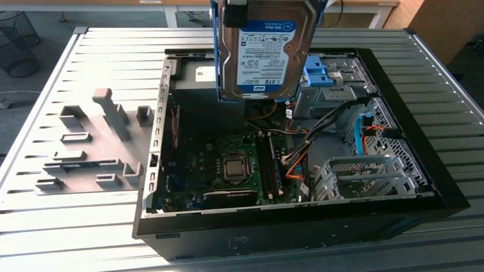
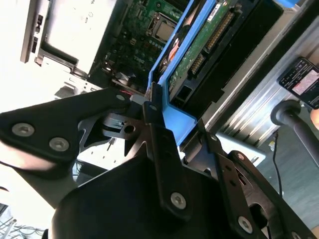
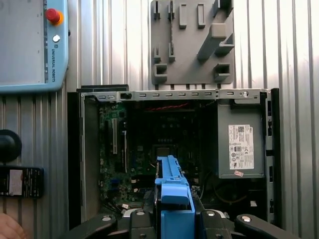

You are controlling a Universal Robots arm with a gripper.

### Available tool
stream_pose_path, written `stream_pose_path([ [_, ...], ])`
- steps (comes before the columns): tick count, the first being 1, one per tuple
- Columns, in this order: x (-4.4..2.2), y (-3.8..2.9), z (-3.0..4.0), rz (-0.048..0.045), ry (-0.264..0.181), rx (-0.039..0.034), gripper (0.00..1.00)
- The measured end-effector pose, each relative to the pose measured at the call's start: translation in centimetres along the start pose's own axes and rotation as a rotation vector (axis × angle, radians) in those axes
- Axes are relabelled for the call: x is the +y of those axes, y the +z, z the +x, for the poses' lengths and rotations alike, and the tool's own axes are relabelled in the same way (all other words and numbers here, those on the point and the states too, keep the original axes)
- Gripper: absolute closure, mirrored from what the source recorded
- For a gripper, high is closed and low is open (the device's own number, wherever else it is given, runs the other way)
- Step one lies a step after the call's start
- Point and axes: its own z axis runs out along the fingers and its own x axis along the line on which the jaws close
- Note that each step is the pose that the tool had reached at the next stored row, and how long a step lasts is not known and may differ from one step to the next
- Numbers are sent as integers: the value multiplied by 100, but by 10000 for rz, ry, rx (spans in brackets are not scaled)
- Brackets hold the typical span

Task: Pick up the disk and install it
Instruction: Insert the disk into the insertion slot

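Note:
The disk (image 1: pixel 264 51) hangs upright above the back of the open computer case (image 1: pixel 423 187), its white-and-blue label facing the exterior camera and blue rails along both sides. In the second wrist view my gripper (image 2: pixel 172 117) is shut on the disk's blue end rail, and the disk's green circuit board (image 2: pixel 204 40) faces away from the exterior camera. In the first wrist view the blue rail of the disk (image 3: pixel 172 184) sits between my black fingers (image 3: pixel 139 219), above the motherboard (image 3: pixel 164 149). A drive bay with blue brackets (image 1: pixel 318 71) lies just to the exterior view's right of the disk.
The case lies open on a slatted metal table (image 1: pixel 90 238). A grey fixture plate (image 1: pixel 90 147) sits at the exterior view's left. Inside are a power supply with a white sticker (image 3: pixel 240 144), cables (image 1: pixel 332 122) and a metal cage (image 1: pixel 363 175). A teach pendant (image 3: pixel 30 45) and a hand (image 3: pixel 7 230) are beside the case.

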Motion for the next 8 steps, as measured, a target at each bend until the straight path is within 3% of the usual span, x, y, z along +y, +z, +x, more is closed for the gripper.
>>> stream_pose_path([
  [3,-1,3,19,66,-12,-243,63],
  [8,-3,17,87,69,-35,-251,63],
])
